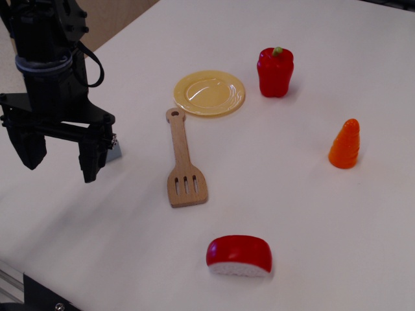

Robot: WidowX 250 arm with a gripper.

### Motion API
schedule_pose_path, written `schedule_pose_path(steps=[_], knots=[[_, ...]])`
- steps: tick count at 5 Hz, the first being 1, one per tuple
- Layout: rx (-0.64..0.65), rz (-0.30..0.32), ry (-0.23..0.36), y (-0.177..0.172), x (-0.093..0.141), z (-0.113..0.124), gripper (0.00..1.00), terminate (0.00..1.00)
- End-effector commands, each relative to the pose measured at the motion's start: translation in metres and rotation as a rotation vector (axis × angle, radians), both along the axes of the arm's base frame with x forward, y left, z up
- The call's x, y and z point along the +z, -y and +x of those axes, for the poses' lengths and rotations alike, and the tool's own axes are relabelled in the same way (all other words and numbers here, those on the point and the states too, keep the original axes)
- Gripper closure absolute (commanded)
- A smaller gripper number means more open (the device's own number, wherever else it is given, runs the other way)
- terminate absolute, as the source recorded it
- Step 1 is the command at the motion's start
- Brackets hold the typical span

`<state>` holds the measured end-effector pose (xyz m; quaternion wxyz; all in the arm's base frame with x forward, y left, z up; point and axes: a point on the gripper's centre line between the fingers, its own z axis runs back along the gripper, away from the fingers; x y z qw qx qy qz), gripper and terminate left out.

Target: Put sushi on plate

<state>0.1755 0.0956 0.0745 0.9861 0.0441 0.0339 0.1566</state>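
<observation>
Six objects lie spread over the white worktop (pixel 292 214), and the sushi (pixel 239 255) is the nearest to the camera: it lies low in the picture, right of centre, its glossy red dome up and its white base on the surface, touching nothing. The yellow plate (pixel 209 93) sits well apart from it toward the far side, bare, with only a bright reflection on its glaze. Between them, somewhat to the left, lies a wooden spatula (pixel 182 162); the handle end with its hole comes right up to the near rim of the plate, whether touching or just short of it I cannot tell, and its slotted blade points toward the near edge. A red bell pepper (pixel 275 72) with a green stem stands upright just right of the plate. An orange ridged cone, carrot-like (pixel 345 144), stands alone farther right.

The end effector (pixel 59 155) hangs at the left edge of the view, well away from the sushi and the plate. Its two dark fingers (pixel 91 157) point downward with a wide gap between them, and nothing is held. Whether the tips touch the surface cannot be told. A small grey-blue object shows just behind the right finger; what it is cannot be made out.
</observation>
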Motion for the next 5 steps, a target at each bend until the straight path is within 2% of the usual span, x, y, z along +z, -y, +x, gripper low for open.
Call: schedule_pose_path(steps=[1,2,3,5], knots=[[0.0,0.0,0.0,0.0,0.0,0.0,0.0,0.0],[-0.249,-0.02,-0.054,0.037,-0.004,0.011,0.0,0.0],[-0.5,-0.024,-0.053,0.074,0.001,0.016,0.0,0.0],[-1.001,-0.092,-0.056,0.146,-0.009,0.02,0.0,0.0]])
